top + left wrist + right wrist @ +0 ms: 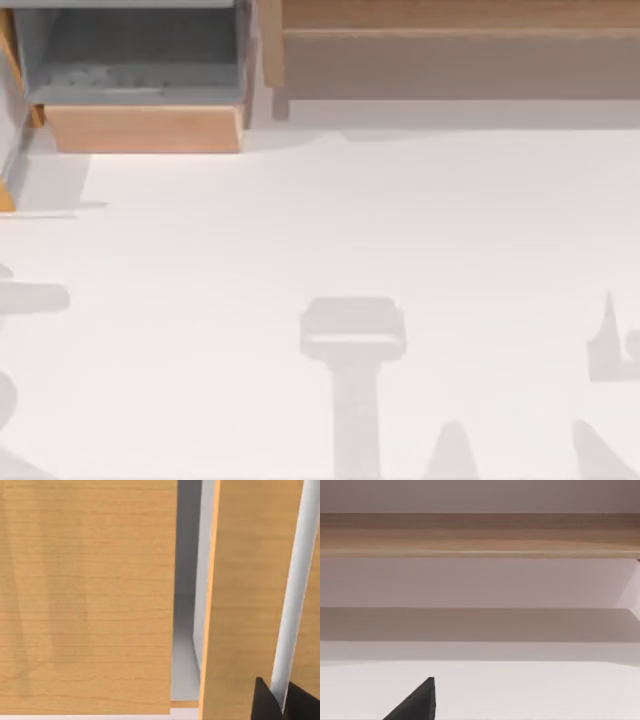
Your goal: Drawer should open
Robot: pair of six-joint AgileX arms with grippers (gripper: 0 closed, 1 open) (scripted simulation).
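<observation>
- Drawer (140, 90) sits at the table's (350, 230) far left corner in the top view — grey side exposed behind the wood-edged front at the left picture edge, so it already stands pulled out some way from its housing.
- Wooden ledge (450, 45) with the beige-grey face runs just to the right of the cabinet, along the same far edge; not part of the job.
- Left gripper (280, 702): two dark fingertips show in the left wrist view, close up against the drawer's wooden front, straddling its pale bar handle (295, 595). Whether they are pinching it or merely standing either side of it cannot be told.
- Right gripper (415, 702): one dark fingertip over bare table, facing the ledge and well apart from the drawer. Open or closed — cannot tell. Judged idle.
- Handling, as a judgement: rigid boxy wood and grey board, no give, nothing fragile. Should slide straight along its runners.
- Front panel is smooth, with a long pale bar handle. Best hold is probably the bar handle, fingers either side of it, then a straight pull away from the housing.
- Risk: pulling off-axis could jam the tray or let the handle slip.
</observation>
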